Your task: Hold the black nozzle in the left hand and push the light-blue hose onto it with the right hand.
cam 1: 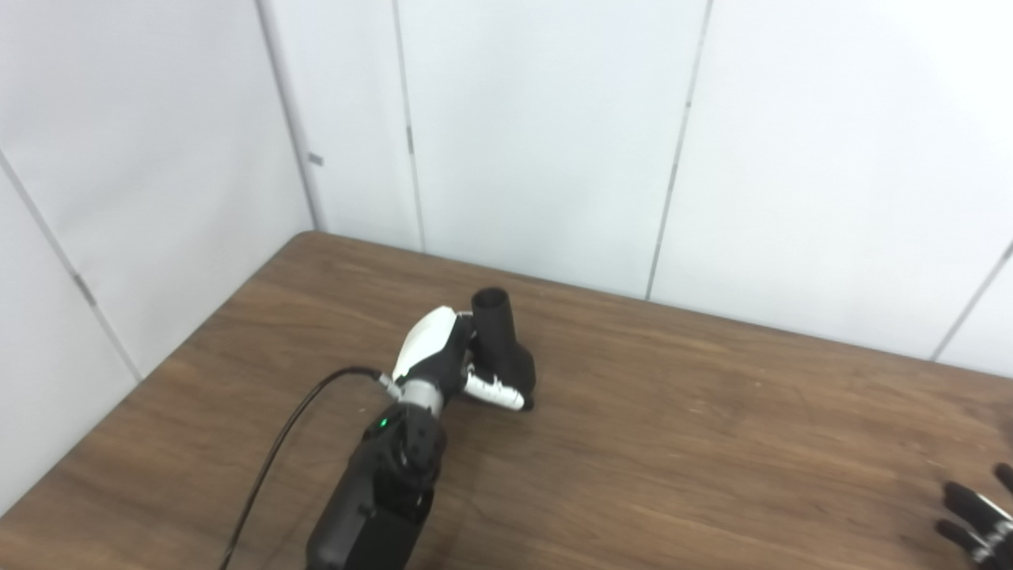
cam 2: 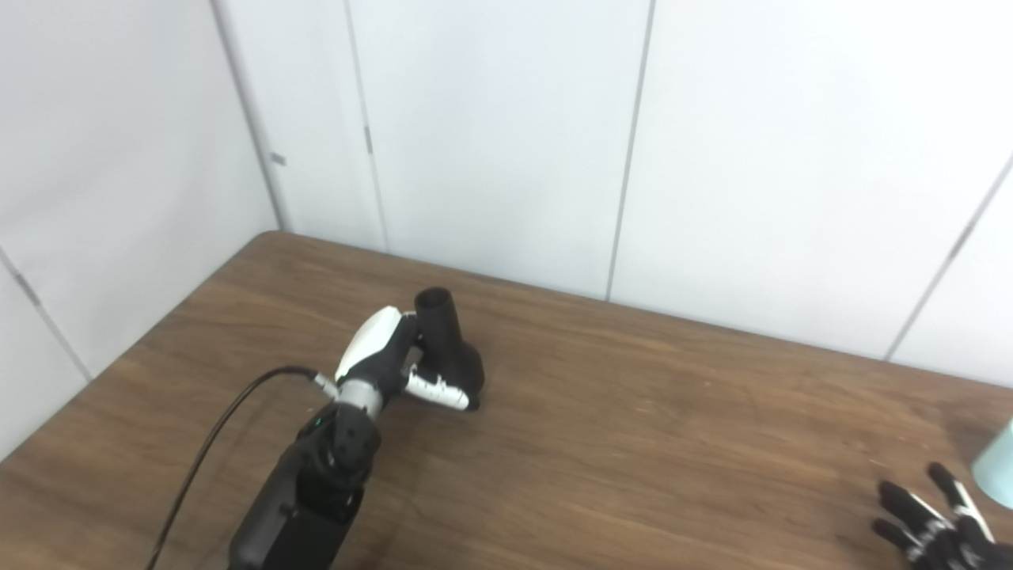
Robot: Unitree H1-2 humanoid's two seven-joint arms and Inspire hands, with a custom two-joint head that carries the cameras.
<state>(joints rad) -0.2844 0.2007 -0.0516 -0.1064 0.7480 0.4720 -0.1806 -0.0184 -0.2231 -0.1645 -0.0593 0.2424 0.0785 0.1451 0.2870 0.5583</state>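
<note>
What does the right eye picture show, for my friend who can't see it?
The robot's left hand is wrapped around a black nozzle standing on a brown wooden table, its open end pointing up. At the bottom right corner the right hand is open with fingers spread, close to the edge of a light-blue hose. White wall panels stand behind.

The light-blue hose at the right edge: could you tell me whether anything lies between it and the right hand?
Nothing visible does. The open right hand sits just left of the light-blue hose, with only bare wooden table between them.
</note>
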